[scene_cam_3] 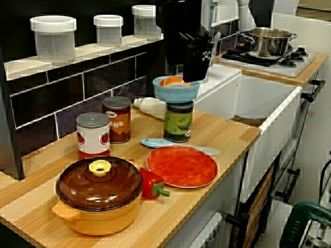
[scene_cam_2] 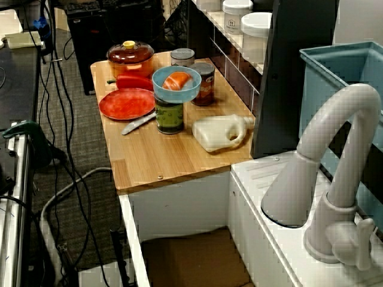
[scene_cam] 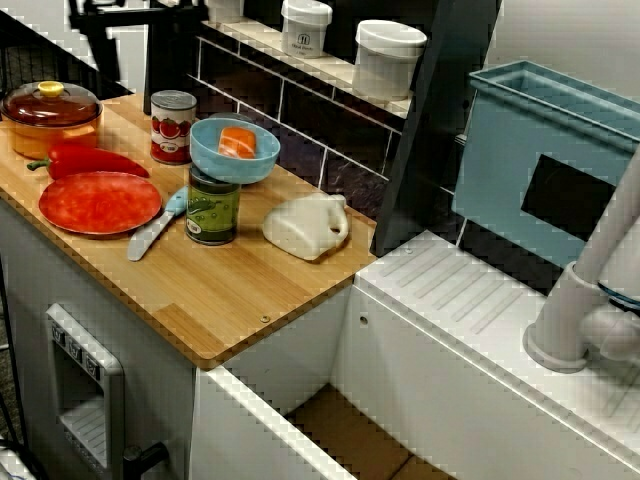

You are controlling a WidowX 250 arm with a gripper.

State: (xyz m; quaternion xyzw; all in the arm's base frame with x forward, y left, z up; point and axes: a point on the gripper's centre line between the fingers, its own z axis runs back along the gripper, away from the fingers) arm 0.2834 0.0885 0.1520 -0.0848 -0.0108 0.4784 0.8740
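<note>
In the view along the counter, a black gripper (scene_cam_3: 197,72) hangs near an orange pot, away from a blue bowl (scene_cam_3: 176,89); I cannot make out how its jaws stand. An orange piece of food (scene_cam_3: 173,81) lies in the bowl, which rests on a green can (scene_cam_3: 179,121). In the two views from the sink side, the bowl (scene_cam: 234,150) (scene_cam_2: 176,84) sits on the can (scene_cam: 213,207) (scene_cam_2: 169,116), and I cannot tell the gripper from the dark upright panel (scene_cam: 430,130). A white jug (scene_cam: 306,226) (scene_cam_2: 218,133) lies on its side beside the can.
On the wooden counter (scene_cam: 230,300) are a red plate (scene_cam: 99,202), a blue-handled knife (scene_cam: 155,228), a red pepper (scene_cam: 90,160), an orange lidded pot (scene_cam: 50,115) and a tomato can (scene_cam: 173,126). A tap (scene_cam_2: 335,179), sink and blue rack (scene_cam: 550,160) lie to the right.
</note>
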